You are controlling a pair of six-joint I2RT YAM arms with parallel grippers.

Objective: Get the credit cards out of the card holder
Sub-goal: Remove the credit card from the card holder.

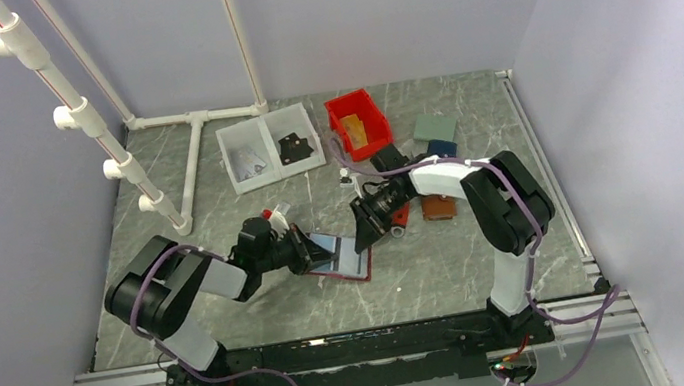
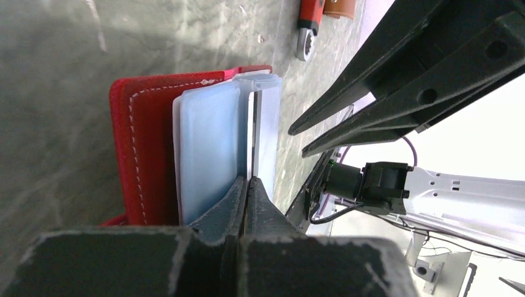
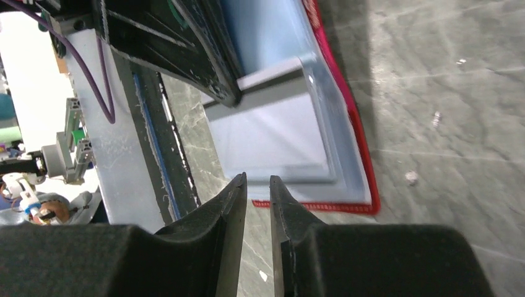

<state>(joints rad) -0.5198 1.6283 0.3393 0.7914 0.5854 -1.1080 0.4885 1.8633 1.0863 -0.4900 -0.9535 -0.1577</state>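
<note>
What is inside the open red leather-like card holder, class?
The red leather-like card holder shows pale blue-grey pockets. The left fingers pinch a thin leaf among them; card or pocket flap, unclear. Anything deeper in the pockets is covered.

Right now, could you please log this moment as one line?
left jaws: shut on card holder pocket | right jaws: open, empty, beside holder | holder: open on table

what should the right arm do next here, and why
Probably ease the right gripper forward onto the near edge of the pale flat sheet in the blue-grey pocket of the red leather-like bi-fold card holder. The left gripper is shut on an inner leaf, steadying the holder, while the right jaws stand slightly apart, empty, just short of it.
</note>
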